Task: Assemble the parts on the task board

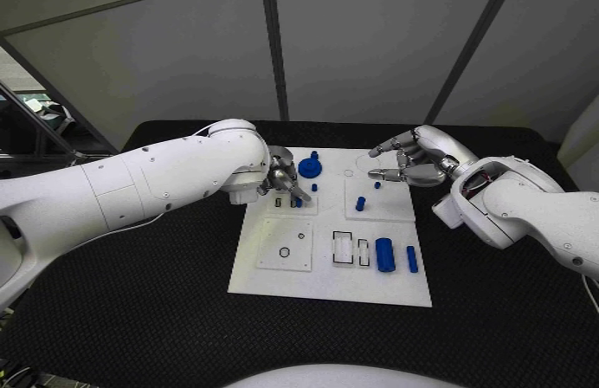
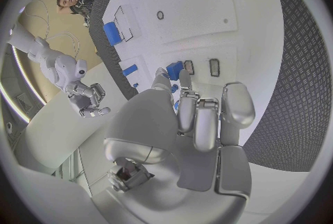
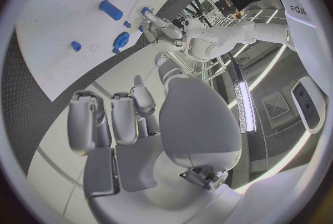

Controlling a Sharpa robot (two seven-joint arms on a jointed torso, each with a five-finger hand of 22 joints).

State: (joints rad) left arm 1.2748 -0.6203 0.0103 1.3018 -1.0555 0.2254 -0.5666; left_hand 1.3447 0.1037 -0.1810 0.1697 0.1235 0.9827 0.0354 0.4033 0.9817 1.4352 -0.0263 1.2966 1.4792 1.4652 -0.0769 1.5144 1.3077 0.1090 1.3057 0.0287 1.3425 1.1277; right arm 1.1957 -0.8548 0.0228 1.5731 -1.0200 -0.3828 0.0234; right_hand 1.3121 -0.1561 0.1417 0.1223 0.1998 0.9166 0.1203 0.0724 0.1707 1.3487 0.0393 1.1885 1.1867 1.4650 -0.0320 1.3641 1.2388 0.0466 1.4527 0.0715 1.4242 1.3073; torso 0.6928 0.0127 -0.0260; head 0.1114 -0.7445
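The left hand, with a small blue peg below its fingertips, should close on it and lift it off the board.

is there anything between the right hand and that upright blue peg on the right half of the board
Yes, a small blue part. In the head view the right hand hovers over the far right corner of the task board, holding nothing, and the upright blue peg stands nearer the robot with the small blue part between.

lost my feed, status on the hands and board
Left robot hand fingers pointing down above white task board. Right robot hand open above. Small blue parts loose. No obstruction.
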